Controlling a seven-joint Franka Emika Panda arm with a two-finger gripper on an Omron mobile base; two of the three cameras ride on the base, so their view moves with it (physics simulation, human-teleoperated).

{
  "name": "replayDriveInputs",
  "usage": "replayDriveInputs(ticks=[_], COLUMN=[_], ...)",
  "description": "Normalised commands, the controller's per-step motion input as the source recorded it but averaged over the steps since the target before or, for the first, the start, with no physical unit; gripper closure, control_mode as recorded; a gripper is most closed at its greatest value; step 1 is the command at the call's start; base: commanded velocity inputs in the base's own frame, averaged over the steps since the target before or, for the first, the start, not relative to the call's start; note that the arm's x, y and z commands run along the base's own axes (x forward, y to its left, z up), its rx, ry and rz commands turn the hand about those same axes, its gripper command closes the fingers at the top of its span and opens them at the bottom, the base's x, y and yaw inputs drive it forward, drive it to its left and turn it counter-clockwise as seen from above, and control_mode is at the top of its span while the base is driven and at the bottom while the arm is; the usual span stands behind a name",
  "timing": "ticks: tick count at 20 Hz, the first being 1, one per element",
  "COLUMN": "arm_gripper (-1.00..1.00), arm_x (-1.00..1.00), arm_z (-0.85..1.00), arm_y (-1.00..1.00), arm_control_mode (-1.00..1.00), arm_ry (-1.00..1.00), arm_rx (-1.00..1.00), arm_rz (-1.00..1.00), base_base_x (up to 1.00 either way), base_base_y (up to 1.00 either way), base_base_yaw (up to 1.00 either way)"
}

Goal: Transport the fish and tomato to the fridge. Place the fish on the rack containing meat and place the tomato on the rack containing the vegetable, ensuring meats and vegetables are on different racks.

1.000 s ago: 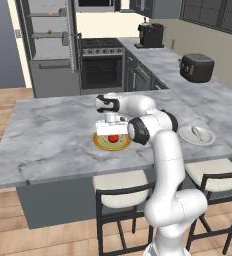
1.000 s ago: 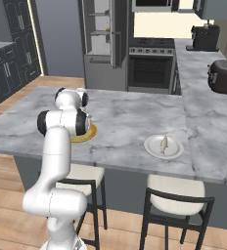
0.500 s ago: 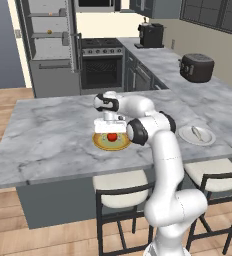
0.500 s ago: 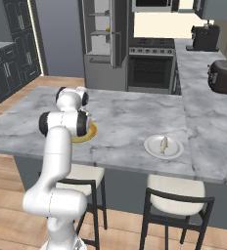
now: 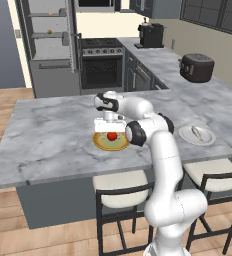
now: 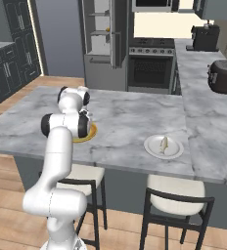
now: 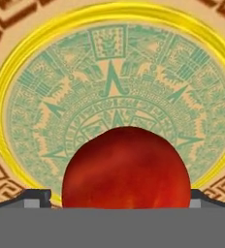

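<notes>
The tomato point(image 5: 111, 136) point(image 7: 126, 167), a glossy red ball, sits on a patterned yellow-rimmed plate point(image 5: 99, 145) point(image 6: 89, 135) point(image 7: 17, 63) on the island counter. My gripper point(image 5: 111, 133) point(image 7: 119, 197) points straight down over it, open, with one fingertip point(image 7: 37, 196) on each side of the tomato. The slim silvery fish point(image 5: 197, 133) point(image 6: 164, 143) lies on a white plate point(image 5: 206, 140) point(image 6: 152, 149) further right on the island. The fridge point(image 5: 50, 55) point(image 6: 102, 53) stands open across the kitchen. Small items rest on its shelves, too small to identify.
A black-fronted oven point(image 5: 102, 70) point(image 6: 149, 71) stands beside the fridge. A dark toaster and a coffee machine point(image 5: 150, 34) sit on the right-hand counter. Two stools point(image 5: 120, 182) point(image 6: 176, 193) stand at the island's near edge.
</notes>
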Motion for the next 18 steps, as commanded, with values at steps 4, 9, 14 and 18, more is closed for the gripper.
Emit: replayDriveInputs(ticks=[4, 9, 14, 18], arm_gripper=[1.0, 1.0, 1.0, 1.0], arm_x=[0.03, 0.01, -0.02, -0.51], arm_z=[-0.32, -0.29, -0.29, 0.62], arm_y=[-0.1, -0.14, -0.16, 0.0], arm_control_mode=[-1.0, -1.0, -1.0, -1.0], arm_ry=[0.01, 0.01, 0.02, -0.1], arm_rx=[-0.04, -0.02, -0.01, 0.03], arm_rz=[-0.01, 0.0, 0.0, 0.0], base_base_x=[0.0, 0.0, 0.0, 0.0], base_base_y=[0.0, 0.0, 0.0, 0.0], base_base_yaw=[0.0, 0.0, 0.0, 0.0])
